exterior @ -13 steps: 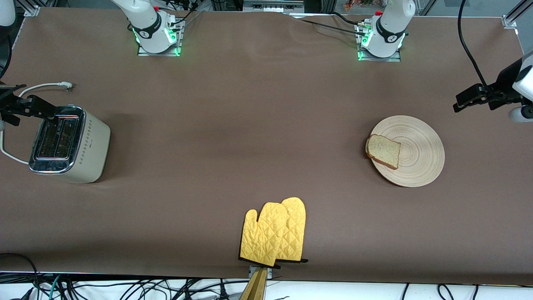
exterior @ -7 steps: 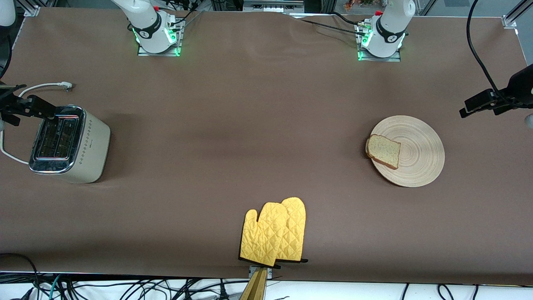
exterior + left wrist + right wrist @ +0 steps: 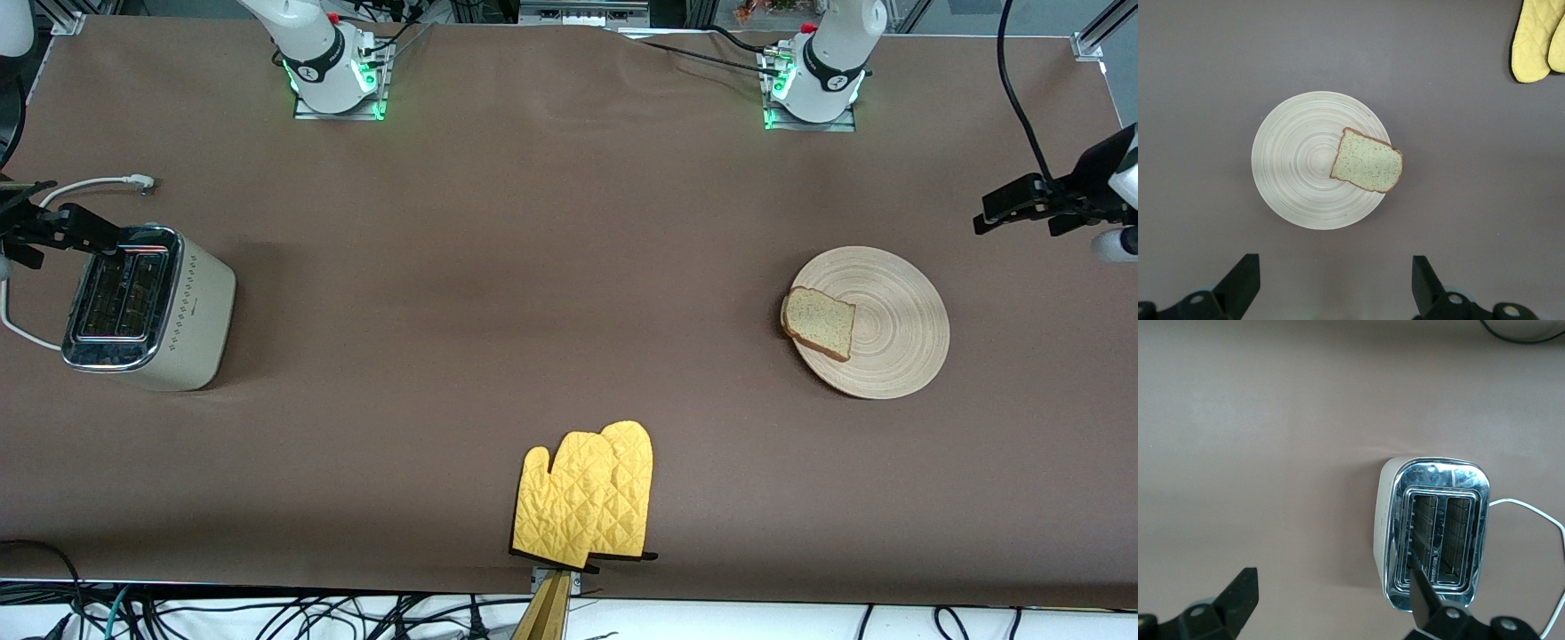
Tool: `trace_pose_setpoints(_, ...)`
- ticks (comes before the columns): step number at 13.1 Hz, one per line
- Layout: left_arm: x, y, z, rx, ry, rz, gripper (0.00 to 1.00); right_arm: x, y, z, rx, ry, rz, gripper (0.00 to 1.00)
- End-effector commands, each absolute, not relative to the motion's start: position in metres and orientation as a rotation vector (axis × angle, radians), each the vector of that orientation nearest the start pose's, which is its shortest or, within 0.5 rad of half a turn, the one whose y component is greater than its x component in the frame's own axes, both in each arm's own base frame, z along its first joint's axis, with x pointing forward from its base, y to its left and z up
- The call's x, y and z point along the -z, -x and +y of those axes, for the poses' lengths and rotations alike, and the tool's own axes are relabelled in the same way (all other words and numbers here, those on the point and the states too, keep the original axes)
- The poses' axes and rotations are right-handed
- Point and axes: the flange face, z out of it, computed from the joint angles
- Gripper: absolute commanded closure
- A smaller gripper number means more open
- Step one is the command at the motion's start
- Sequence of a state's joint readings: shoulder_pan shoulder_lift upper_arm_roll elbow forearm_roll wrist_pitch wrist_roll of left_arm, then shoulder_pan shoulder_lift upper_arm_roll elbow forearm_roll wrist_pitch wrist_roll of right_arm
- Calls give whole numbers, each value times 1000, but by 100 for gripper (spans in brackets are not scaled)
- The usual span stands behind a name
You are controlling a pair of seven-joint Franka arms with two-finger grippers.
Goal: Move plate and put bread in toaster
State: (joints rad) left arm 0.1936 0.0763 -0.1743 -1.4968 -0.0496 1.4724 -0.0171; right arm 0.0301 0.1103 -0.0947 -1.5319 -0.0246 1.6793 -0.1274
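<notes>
Basically nothing's done yet, as far as I can tell. The round light tan wooden plate (image 3: 869, 322) with ring grain sits on the brown table (image 3: 533, 267) toward the left arm's end, and the squarish slice of speckled beige bread (image 3: 819, 322) with a brown crust lies on its rim, on the side facing the toaster, hanging a bit over the edge.

The boxy cream-white toaster (image 3: 147, 307) with the chrome top is well apart at the right arm's end, both slots empty.

The left gripper (image 3: 1335, 283) hangs up in the air beside the plate, fingers spread wide, nothing in them. The right gripper (image 3: 1331, 603) hovers by the toaster's edge, fingers apart too, empty.

So moving the plate and loading the bread are both left. A pair of yellow quilted oven mitts (image 3: 587, 493) lies near the front camera.
</notes>
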Motion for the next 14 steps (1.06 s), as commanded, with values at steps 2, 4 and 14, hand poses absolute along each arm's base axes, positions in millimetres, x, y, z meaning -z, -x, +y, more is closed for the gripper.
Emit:
trace_pose_setpoints(2, -616, -566, 11, -166, 3174, -22, 0, -594, -597, -38, 51, 3162, -94, 0)
trace_pose_setpoints(4, -617, -565, 12, -166, 3170, -32, 0, -594, -597, -38, 51, 3162, -94, 0)
trace_pose_setpoints(14, -616, -560, 6, -170, 3103, -63, 0, -594, -597, -38, 51, 3162, -94, 0)
